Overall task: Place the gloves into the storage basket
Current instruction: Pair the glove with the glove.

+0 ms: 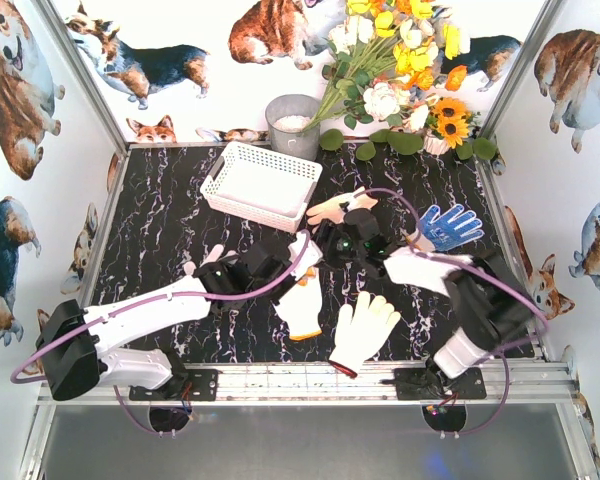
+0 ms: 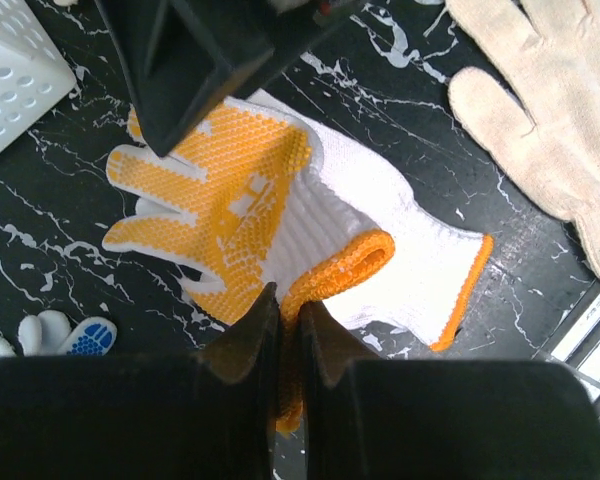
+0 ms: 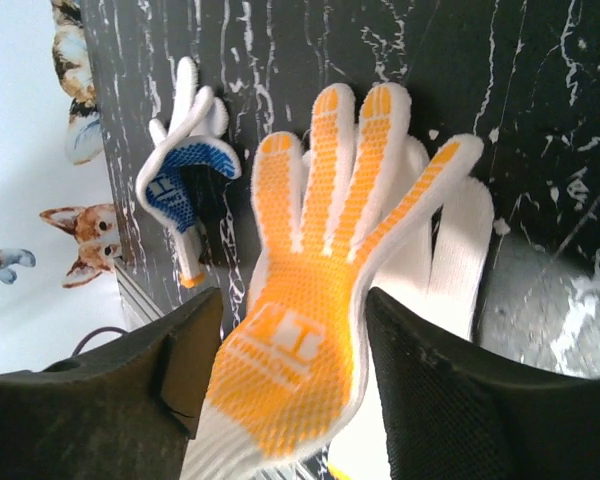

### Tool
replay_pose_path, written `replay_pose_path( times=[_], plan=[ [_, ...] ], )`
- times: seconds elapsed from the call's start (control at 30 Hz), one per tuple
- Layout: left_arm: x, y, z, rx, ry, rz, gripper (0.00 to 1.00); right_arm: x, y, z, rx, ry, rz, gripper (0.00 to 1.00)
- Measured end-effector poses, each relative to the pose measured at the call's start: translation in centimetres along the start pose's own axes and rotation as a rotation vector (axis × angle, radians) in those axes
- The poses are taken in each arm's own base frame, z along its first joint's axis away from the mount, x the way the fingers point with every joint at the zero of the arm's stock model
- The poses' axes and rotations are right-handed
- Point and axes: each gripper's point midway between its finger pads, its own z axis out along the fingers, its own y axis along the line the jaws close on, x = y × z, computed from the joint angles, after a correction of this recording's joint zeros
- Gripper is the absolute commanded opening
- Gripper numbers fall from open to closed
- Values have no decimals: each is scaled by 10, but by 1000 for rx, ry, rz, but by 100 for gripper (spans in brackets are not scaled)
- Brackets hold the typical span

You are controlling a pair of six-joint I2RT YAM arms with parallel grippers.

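At rear left of the black marbled table (image 1: 160, 220): storage basket (image 1: 260, 183), white, lattice-sided, set at a slant. A grey bucket (image 1: 293, 125) stands behind it by the wall. All gloves in view are outside the basket.

Left of centre: left gripper (image 2: 288, 305), jaws closed together and pinching the folded orange cuff of the orange-dotted glove (image 2: 230, 190). That glove shows its dotted palm, fingers spread. Beneath it is a second white glove (image 2: 420, 250), its cuff edged in orange.

Centre, rear: pale glove (image 1: 332, 208), flat on the table just beside the basket's right corner.

Centre: right gripper (image 3: 292, 300), jaws spread, one on each side of the orange-dotted glove's palm. Whether they touch it cannot be told.

Centre, near edge: plain white glove (image 1: 363, 330) with a dark-trimmed cuff, flat on the table, apart from both grippers.

Right: blue-dotted glove (image 1: 450, 228), flat on the table with fingers toward the right wall, well apart from the basket.
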Motion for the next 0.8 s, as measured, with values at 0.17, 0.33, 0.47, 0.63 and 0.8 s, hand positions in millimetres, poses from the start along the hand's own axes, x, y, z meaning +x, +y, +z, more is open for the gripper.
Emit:
replay_pose_path(
  times=[0.17, 0.33, 0.47, 0.63, 0.8],
  plan=[
    [8, -3, 0, -20, 14, 8, 0, -4, 18, -43, -7, -66, -34, 73],
    [10, -1, -3, -37, 9, 10, 0, 7, 22, -84, 9, -83, -33, 73],
    [11, -2, -3, -34, 9, 12, 0, 21, 15, -106, 59, -47, -8, 77],
    [13, -2, -3, -26, 16, 39, 0, 28, 31, -126, 10, -39, 47, 78],
    [18, -2, -3, -26, 29, 49, 0, 38, 35, -121, -27, 13, 120, 80]
  ],
)
